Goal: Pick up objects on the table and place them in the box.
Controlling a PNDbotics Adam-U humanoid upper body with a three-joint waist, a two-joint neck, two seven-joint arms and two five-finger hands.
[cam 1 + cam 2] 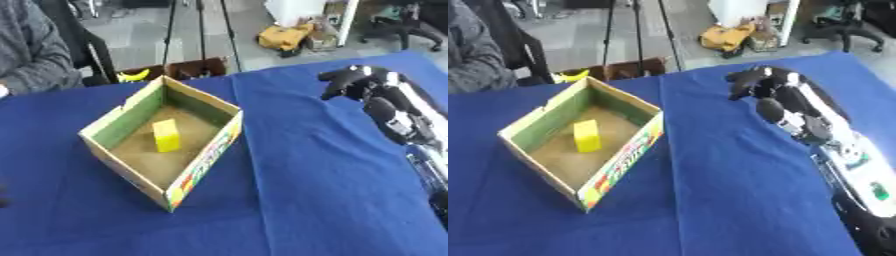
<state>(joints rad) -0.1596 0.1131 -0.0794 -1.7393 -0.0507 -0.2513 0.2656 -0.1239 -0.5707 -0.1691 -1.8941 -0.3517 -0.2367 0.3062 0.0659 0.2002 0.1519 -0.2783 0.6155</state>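
- The yellow block [166, 135] is a small cube, standing on the brown floor of the box [203, 161], near its middle.
- The box is open-topped cardboard, green inside, with a printed strip on its right wall.
- It sits on the blue tabletop [324, 200], with wide bare cloth to its right.
- The right hand [754, 82] hangs above the far right cloth, fingers open, holding nothing.
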